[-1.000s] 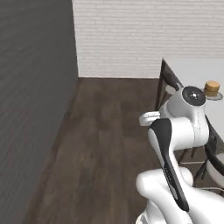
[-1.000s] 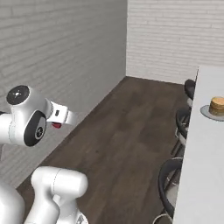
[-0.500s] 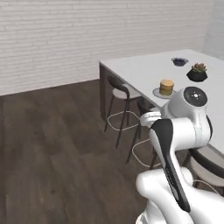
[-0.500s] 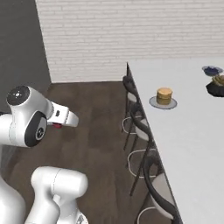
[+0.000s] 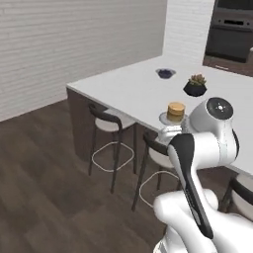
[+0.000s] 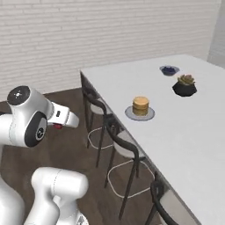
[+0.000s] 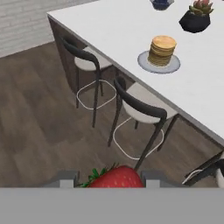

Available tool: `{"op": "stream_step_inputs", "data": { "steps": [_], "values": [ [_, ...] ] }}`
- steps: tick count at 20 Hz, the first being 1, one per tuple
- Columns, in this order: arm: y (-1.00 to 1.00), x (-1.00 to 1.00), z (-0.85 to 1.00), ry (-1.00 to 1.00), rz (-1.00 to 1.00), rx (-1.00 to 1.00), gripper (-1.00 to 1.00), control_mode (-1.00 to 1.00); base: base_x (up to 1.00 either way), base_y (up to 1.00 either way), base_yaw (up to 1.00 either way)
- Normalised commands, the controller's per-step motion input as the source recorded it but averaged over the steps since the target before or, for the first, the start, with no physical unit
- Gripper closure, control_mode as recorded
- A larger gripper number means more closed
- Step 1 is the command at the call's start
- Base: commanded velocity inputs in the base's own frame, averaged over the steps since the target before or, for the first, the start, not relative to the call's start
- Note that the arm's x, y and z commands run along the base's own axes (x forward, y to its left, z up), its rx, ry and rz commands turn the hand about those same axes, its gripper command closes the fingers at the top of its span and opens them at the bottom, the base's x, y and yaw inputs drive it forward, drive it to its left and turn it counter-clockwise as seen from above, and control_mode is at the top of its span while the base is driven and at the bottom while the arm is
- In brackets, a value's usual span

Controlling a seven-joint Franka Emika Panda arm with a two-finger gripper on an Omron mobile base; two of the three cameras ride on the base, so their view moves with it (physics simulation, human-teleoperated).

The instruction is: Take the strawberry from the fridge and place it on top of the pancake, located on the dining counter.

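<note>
Strawberry (image 7: 116,178), red with little green leaves, sits right between the two finger tips of the pincer (image 7: 109,177) at the bottom of the hand view. The pincer is partly closed and squeezes the strawberry on both sides, so the fruit is held up in the air over the dark wood floor (image 7: 39,118). From the right base view, a bit of red (image 6: 57,126) peeks out under the white hand.

Ahead of the pincer and off to one side is the big white dining counter (image 7: 131,30). On it, well away from the pincer, a stack of pancakes (image 7: 162,50) sits on a grey plate (image 7: 146,63). Farther back stand a small plant in a black pot (image 7: 195,19) and a dark little bowl (image 7: 161,3). Black stools (image 7: 140,105) with pale seats stand along the counter's edge, between the pincer and the pancakes.
</note>
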Motion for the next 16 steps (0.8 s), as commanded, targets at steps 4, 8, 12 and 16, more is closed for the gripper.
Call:
{"op": "stream_step_inputs", "data": {
  "steps": [4, 8, 12, 16],
  "values": [
    [0.0, 0.0, 0.0, 0.0, 0.0, 0.0, 1.0, 1.0, 0.9, 0.59, -0.74],
    [0.0, 0.0, 0.0, 0.0, 0.0, 0.0, 1.0, 1.0, 0.86, 0.54, -0.76],
    [0.0, 0.0, 0.0, 0.0, 0.0, 0.0, 1.0, 1.0, 0.72, 0.49, -0.78],
    [0.0, 0.0, 0.0, 0.0, 0.0, 0.0, 1.0, 1.0, 0.52, 0.54, -0.74]
  ]
}}
